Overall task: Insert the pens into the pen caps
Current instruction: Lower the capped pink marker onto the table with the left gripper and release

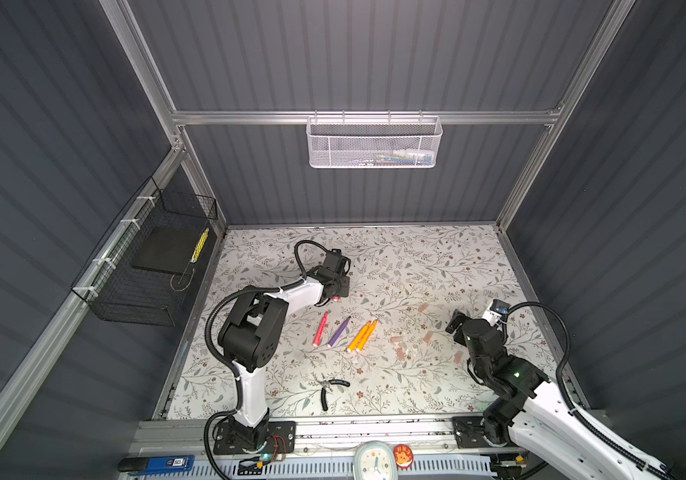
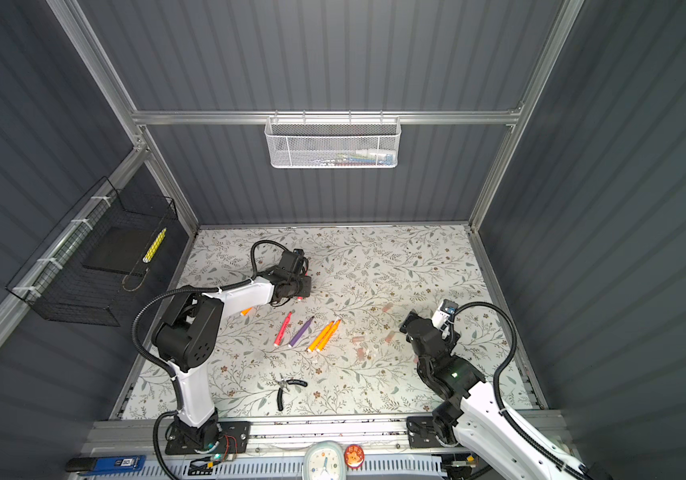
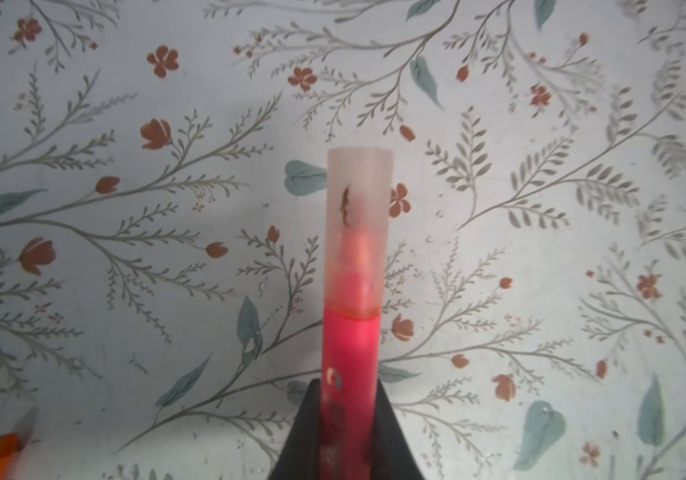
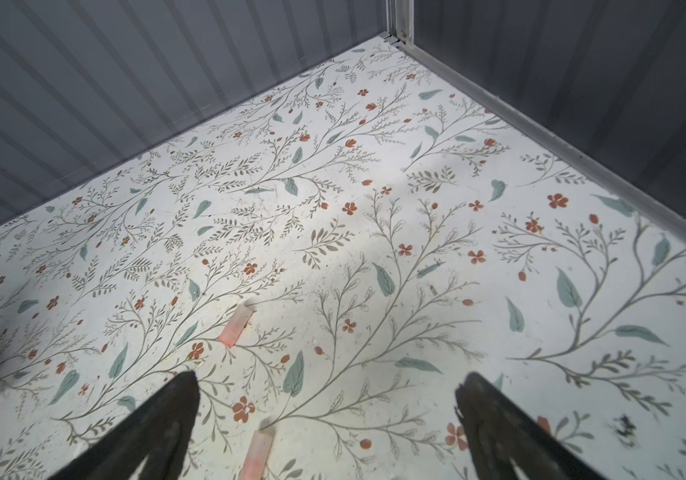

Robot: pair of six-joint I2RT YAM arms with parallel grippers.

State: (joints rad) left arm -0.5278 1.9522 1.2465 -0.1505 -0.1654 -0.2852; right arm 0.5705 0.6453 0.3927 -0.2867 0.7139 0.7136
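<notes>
Capped pink-red pen (image 3: 349, 353) is being clamped in the left jaws, left of centre. Right jaws, wide and empty, are being hovered over loose pen caps (image 4: 235, 328) at right, so caps could be getting flicked away, imo.

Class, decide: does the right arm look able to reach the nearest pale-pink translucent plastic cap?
Probably yes: the right gripper is open and empty, and the cap lies uncovered right beneath it.
</notes>
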